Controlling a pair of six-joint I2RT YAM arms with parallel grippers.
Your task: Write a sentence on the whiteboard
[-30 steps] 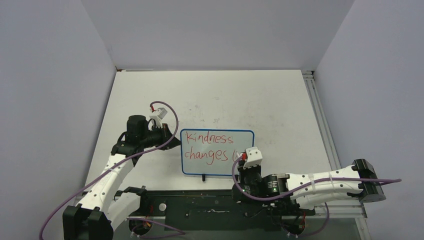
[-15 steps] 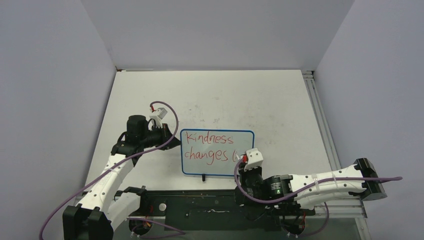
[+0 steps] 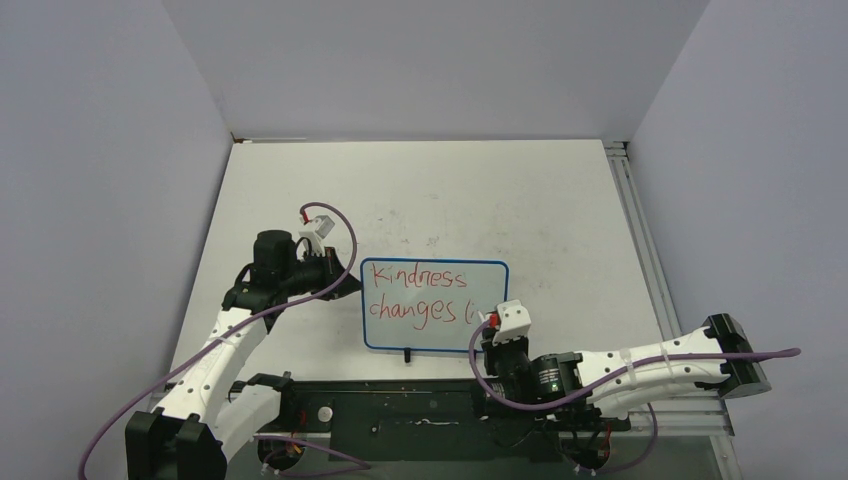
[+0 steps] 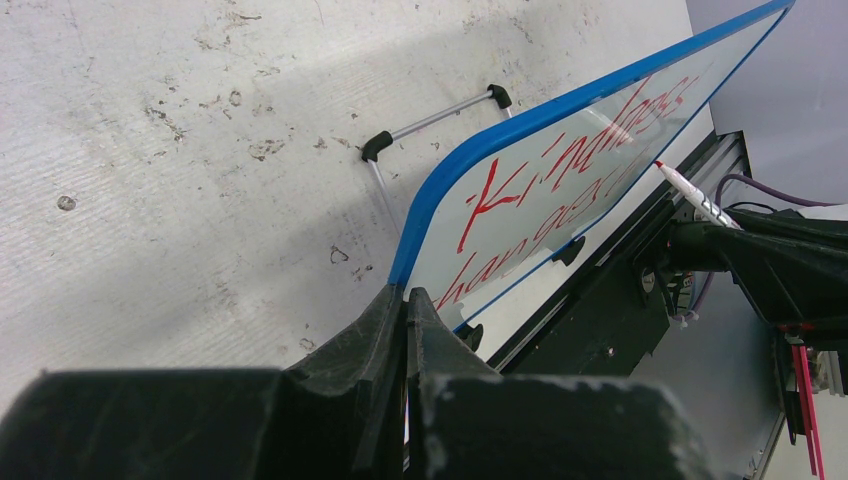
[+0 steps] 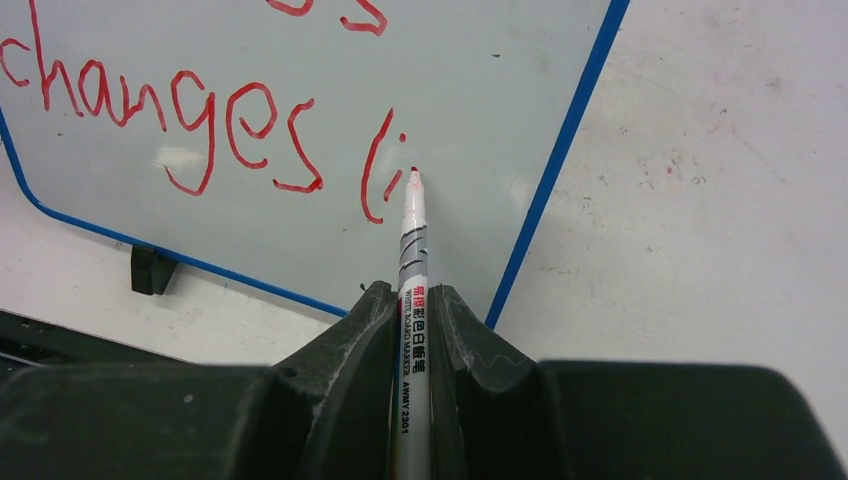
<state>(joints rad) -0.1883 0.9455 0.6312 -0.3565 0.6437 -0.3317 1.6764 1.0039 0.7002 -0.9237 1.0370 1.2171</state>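
The whiteboard (image 3: 434, 304), blue-framed, lies mid-table with red writing "Kindness changes" and a fresh curved stroke. My left gripper (image 3: 345, 279) is shut on the board's left edge; the left wrist view shows the blue frame (image 4: 420, 220) running into its closed fingers (image 4: 385, 320). My right gripper (image 5: 410, 292) is shut on a white marker (image 5: 412, 250) with a red tip. The tip sits on the board (image 5: 300, 60) just right of the curved stroke, near the right frame edge. In the top view the right gripper (image 3: 490, 328) is at the board's lower right corner.
The scuffed white tabletop (image 3: 560, 220) surrounds the board. A black base rail (image 3: 400, 410) runs along the near edge. A black clip (image 5: 152, 270) sticks out from the board's near edge. A metal stand leg (image 4: 430, 115) lies behind the board. Grey walls enclose the table.
My right gripper with the marker has shifted slightly right and toward the near edge, leaving a short stroke beside the curved stroke after "changes". The left arm and the board have not moved.
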